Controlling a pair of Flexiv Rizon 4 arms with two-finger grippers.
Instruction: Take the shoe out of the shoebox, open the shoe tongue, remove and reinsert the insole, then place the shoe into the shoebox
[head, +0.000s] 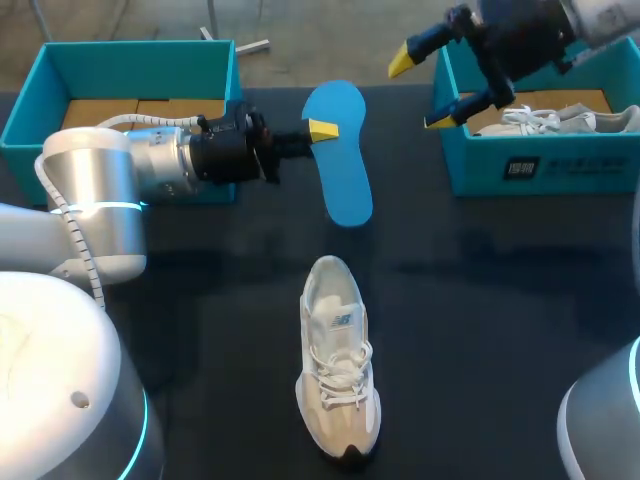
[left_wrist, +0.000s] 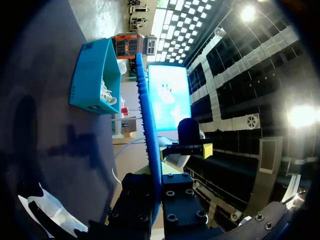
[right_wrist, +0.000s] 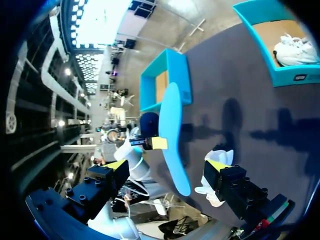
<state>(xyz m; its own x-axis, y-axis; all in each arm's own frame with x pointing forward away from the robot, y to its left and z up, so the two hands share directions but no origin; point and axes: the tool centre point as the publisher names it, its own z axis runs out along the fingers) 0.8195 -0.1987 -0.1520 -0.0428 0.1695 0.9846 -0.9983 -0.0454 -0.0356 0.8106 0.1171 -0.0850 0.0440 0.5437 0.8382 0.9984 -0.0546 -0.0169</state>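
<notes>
Left tool (head: 322, 130) pinches the insole (head: 345, 190) (long axis front-to-back); right tool (head: 420, 92) spread by the shoebox (head: 545, 170).

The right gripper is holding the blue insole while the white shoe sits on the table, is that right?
No, the left gripper holds the blue insole, as the head view shows. The white shoe does sit on the table.

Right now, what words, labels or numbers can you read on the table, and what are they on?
No text is legible.
Right shoebox: dark label on its front wall, too blurred to read.
Loose white shoe: small side mark, too small to read.
</notes>
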